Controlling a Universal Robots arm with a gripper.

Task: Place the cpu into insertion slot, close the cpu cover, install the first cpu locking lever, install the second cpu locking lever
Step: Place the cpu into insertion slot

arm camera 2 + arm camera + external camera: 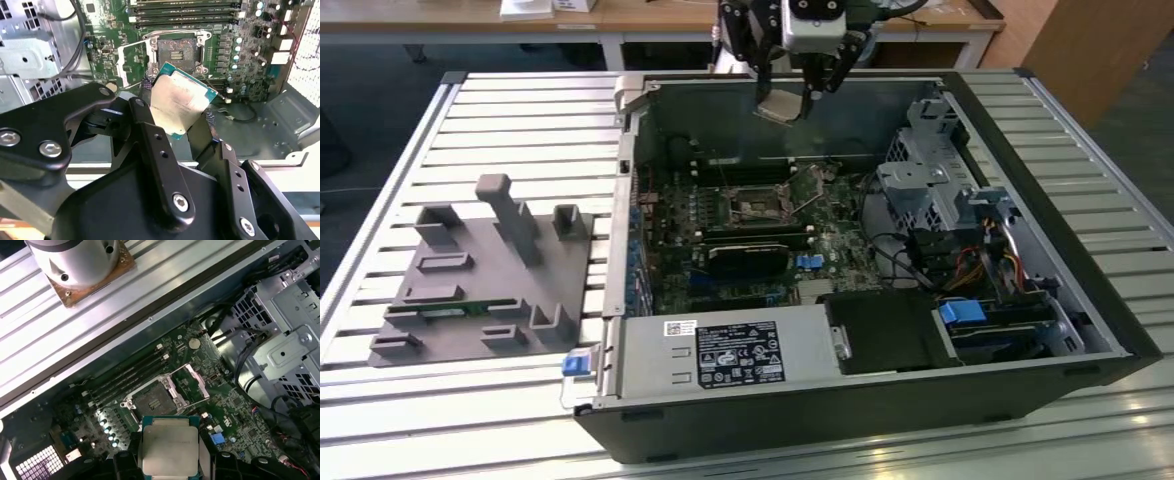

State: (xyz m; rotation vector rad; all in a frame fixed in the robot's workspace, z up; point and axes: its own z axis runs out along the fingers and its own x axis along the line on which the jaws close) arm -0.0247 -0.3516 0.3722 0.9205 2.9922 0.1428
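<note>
Step one: black end effector [178, 107] grips silvery square cpu [169, 450] clear of dark-framed, gold-pinned insertion slot [176, 51]; seating needs square alignment

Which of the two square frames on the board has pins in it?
The slot, with the brownish pin field. The cover beside it is swung open, green board showing through it. The jaws hold the cpu.

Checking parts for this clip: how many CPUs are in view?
1. The cpu is held in the end effector above the open case; the insertion slot is empty.
</note>
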